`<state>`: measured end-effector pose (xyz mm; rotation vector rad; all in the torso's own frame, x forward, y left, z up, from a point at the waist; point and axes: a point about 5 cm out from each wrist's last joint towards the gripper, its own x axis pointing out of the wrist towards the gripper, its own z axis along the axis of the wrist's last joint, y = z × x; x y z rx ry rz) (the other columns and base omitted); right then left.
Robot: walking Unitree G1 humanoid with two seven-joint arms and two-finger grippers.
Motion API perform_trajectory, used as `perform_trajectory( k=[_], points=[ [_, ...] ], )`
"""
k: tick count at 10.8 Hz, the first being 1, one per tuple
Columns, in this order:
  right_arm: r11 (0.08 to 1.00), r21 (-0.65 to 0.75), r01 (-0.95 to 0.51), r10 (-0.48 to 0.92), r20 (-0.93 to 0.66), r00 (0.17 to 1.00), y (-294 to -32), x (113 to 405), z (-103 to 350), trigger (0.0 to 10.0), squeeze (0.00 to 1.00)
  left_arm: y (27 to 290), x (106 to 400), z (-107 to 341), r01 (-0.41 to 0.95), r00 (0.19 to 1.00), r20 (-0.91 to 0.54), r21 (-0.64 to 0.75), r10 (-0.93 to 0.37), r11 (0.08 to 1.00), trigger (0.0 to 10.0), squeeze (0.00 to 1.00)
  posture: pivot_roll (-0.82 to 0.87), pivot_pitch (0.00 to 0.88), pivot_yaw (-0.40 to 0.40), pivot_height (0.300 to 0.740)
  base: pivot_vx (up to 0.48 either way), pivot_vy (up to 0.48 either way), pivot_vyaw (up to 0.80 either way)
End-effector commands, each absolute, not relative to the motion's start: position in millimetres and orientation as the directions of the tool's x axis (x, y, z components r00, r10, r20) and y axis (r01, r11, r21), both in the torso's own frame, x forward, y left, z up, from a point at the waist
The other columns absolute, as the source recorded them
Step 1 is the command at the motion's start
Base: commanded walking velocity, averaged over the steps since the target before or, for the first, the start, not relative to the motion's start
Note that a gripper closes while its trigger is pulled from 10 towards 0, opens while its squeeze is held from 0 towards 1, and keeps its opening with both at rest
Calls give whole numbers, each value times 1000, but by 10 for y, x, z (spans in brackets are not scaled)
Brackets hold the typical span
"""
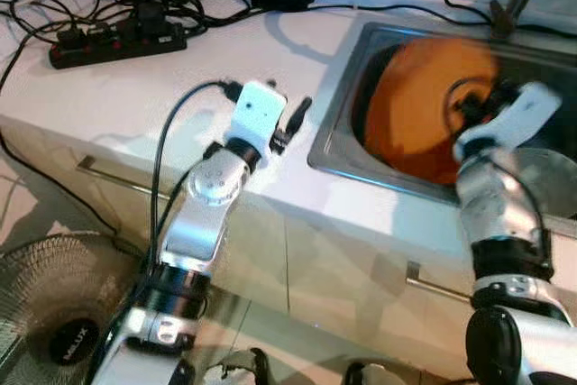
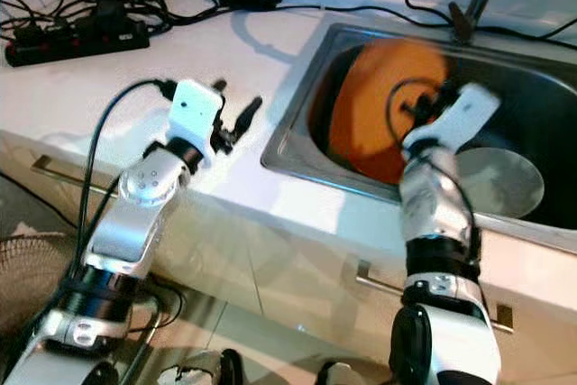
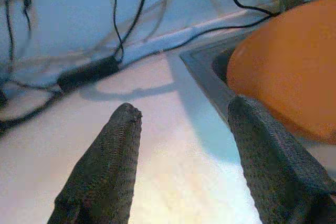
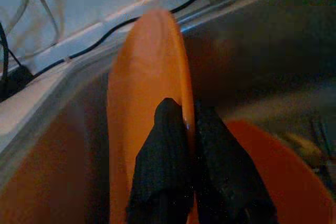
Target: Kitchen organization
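Round orange plastic plate (image 4: 149, 72): probably light, stiff, slick; right gripper (image 4: 190, 129) clamped on rim, left gripper (image 3: 184, 145) spread.

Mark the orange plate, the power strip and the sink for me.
orange plate (image 1: 415, 105), left eye view, its face.
power strip (image 1: 117, 42), left eye view, middle of its body.
sink (image 1: 335, 146), left eye view, its near-left rim.

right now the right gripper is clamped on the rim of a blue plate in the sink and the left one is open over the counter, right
Not quite: the plate is orange, not blue. The right wrist view shows the right gripper shut on the rim of the orange plate, inside the sink. The rest holds: the left gripper is open over the counter.
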<state>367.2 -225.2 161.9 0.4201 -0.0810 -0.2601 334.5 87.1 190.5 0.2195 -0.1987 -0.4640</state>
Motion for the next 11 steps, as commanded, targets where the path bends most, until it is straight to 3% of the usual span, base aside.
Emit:
perform_trajectory(
  k=[1,3,6,8,9,10,11],
  points=[
    [894,396,208,-259,80,963,-2210,3713,1725,10000,0,872,3313,1928,439,873,146,182,-466,880,10000,0,77,77,43,740,0,0,0],
    [898,372,236,-276,55,960,-2225,3711,1642,10000,0,868,3262,1910,495,856,193,-41,-480,868,10000,0,77,71,47,740,0,0,0],
    [895,350,276,-293,-3,956,-2225,3688,1463,10000,0,837,3230,1873,520,850,174,-132,-496,844,10000,0,80,64,51,740,0,0,0],
    [897,346,276,-286,-24,958,-2195,3687,1410,10000,682,785,3206,1905,540,837,178,-120,-517,833,10000,0,80,65,53,740,0,0,0],
    [899,343,272,-282,-20,959,-2180,3694,1416,10000,741,786,3201,1917,541,836,175,-111,-520,833,10000,0,79,67,54,740,0,0,0],
    [911,310,274,-281,-21,959,-2176,3697,1410,10000,627,786,3194,1938,542,835,172,-104,-522,834,10000,0,81,71,54,740,0,0,0],
    [910,311,274,-282,-20,959,-2175,3697,1407,10000,0,788,3193,1946,540,837,169,-102,-521,835,10000,0,81,74,53,740,0,0,0]
  ],
)
